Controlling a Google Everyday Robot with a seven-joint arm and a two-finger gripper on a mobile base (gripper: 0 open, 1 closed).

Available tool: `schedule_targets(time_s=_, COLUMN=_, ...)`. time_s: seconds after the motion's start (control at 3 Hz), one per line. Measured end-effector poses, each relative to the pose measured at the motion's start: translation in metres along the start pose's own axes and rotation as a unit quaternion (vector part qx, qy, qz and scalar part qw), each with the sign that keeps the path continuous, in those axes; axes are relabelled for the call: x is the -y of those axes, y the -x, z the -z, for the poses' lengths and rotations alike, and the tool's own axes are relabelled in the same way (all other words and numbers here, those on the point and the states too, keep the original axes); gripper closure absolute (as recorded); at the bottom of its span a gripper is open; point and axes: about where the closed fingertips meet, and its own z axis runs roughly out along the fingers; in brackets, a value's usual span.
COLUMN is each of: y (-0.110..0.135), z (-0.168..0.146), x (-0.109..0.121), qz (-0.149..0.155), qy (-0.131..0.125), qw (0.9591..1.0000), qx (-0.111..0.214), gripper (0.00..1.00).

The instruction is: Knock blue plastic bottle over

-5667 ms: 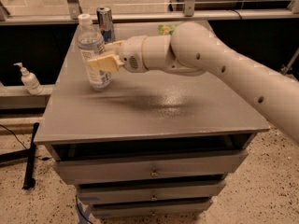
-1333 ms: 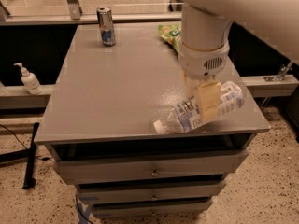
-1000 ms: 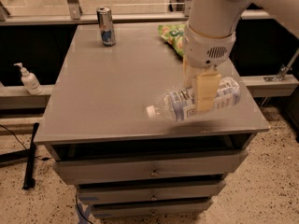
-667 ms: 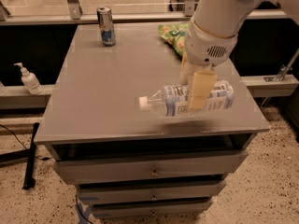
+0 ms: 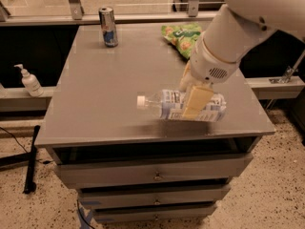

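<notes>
Blue plastic bottle (image 5: pixel 162 104) horizontal between the jaws — over table (image 5: pixel 95 80) front.

The white arm (image 5: pixel 252 18) is extended from the upper right, its wrist angled down-left. The gripper (image 5: pixel 191 101) is held low over the worktop's (image 5: pixel 95 109) front right, its tan fingers (image 5: pixel 197 102) clamped across the blue plastic bottle (image 5: pixel 159 105).

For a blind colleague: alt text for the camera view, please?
The robot's pincer grips a clear bluish plastic water bottle, turned sideways, near the front edge of a grey drawer cabinet. A slim silver-blue metal can stands at the back; a green snack bag lies behind the arm.
</notes>
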Motion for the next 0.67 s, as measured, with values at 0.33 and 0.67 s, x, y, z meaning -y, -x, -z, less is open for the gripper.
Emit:
schedule_targets(time_s=0.33, y=0.0, z=-0.021, x=0.013, qz=-0.002, qy=-0.037, qw=0.9991, qx=0.019, gripper=1.0)
schedule_targets(time_s=0.67, y=0.006, z=-0.035, x=0.027, qz=-0.005, qy=-0.06, qw=0.9977, qx=0.03, gripper=0.82)
